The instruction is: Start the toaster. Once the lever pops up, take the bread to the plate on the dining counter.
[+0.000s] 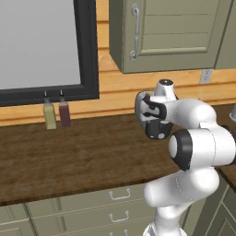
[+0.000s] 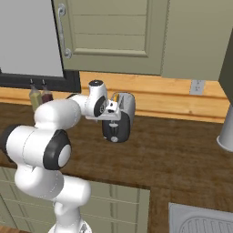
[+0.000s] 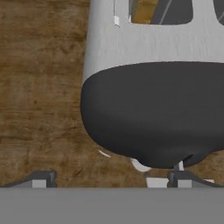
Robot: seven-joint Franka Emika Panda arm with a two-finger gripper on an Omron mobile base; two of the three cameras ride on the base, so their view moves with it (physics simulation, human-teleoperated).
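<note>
Two dark fingertips point(image 3: 41, 178) of the tool point(image 3: 109, 181) sit wide apart at the bottom of the hand view, released, with nothing between them. Just beyond them looms one toaster point(image 3: 153, 87), its dark end cap bulging toward the camera and its silver body running away above. In the top of that body, one slot shows a tan-golden sliver, the bread point(image 3: 144, 11), sitting down inside it. A small pale lever point(image 3: 140, 165) pokes out under the dark end, close to the right fingertip. Brown wood-grain surface point(image 3: 41, 87) lies to the left of the toaster.

From the left base view, two bottles stand side by side against the back wall under one dark-framed window point(image 1: 87, 50): one yellowish bottle point(image 1: 49, 115) on the left and one dark red bottle point(image 1: 64, 113) touching or nearly touching it on the right. Farther right, the white arm point(image 1: 198, 147) folds over the surface, its hand pointing down at the toaster, which it mostly hides. One grey-green wall cabinet point(image 1: 175, 32) hangs above, and three drawer handles show below the surface edge.

From the right base view, the toaster point(image 2: 119, 120) stands upright just right of the arm's hand. One wall outlet point(image 2: 197, 86) sits on the wood backsplash, and one pale cylinder point(image 2: 226, 129) stands at the far right. One sink corner point(image 2: 200, 220) shows at the lower right.
</note>
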